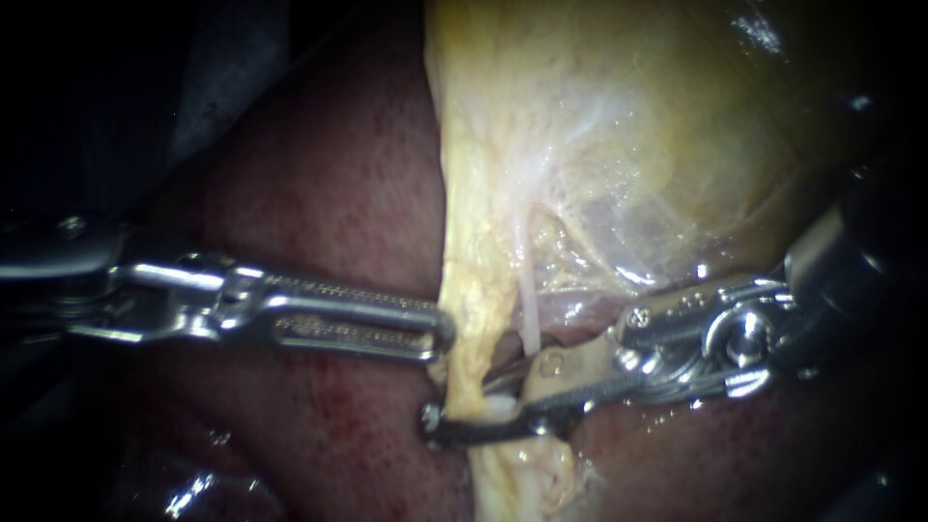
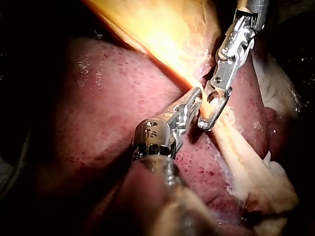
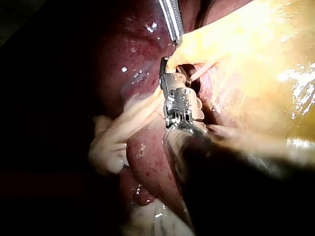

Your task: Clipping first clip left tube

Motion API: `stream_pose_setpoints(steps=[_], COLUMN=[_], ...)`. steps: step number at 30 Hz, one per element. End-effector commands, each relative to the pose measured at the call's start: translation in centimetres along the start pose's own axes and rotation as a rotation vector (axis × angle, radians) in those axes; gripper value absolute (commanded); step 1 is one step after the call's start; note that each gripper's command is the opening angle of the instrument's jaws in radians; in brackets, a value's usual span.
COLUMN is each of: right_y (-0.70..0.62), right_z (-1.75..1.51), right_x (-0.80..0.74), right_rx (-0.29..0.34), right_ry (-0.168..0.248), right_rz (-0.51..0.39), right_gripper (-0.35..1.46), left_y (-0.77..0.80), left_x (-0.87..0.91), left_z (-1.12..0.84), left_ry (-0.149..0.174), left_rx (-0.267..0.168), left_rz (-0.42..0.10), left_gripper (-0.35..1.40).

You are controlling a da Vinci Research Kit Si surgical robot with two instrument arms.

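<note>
A yellowish band of tissue, the left tube (image 1: 462, 362), runs down from the gallbladder (image 1: 657, 126). A thin pale tube (image 1: 530, 314) lies just to its right. My right instrument (image 1: 466, 408) comes in from the right with its jaws open, one on each side of the left tube. A small white piece shows between them. My left instrument (image 1: 443, 333) comes in from the left. Its long ridged jaws are shut on the band's edge just above. In the left wrist view the right instrument (image 2: 205, 123) rings the band ahead of the left instrument (image 2: 197, 96).
Dark red liver (image 1: 329, 193) lies behind and below both instruments. In the right wrist view, pale fatty tissue (image 3: 110, 142) hangs beside the right instrument (image 3: 167, 66), and the left instrument (image 3: 177, 39) reaches the band from the far side.
</note>
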Motion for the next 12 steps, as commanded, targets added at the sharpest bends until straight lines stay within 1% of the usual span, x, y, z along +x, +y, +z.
stream_pose_setpoints(steps=[1,12], right_y=[0.0,0.0], right_z=[0.0,0.01], right_x=[0.0,-0.01], right_rx=[0.0,0.0], right_ry=[0.0,0.0], right_rz=[0.0,-0.001], right_gripper=[-0.17,-0.18], left_y=[0.0,0.0], left_x=[0.0,0.0], left_z=[0.0,0.02], left_ry=[0.0,0.0], left_rx=[0.0,-0.001], left_rz=[0.0,0.0], left_gripper=[-0.35,-0.35])
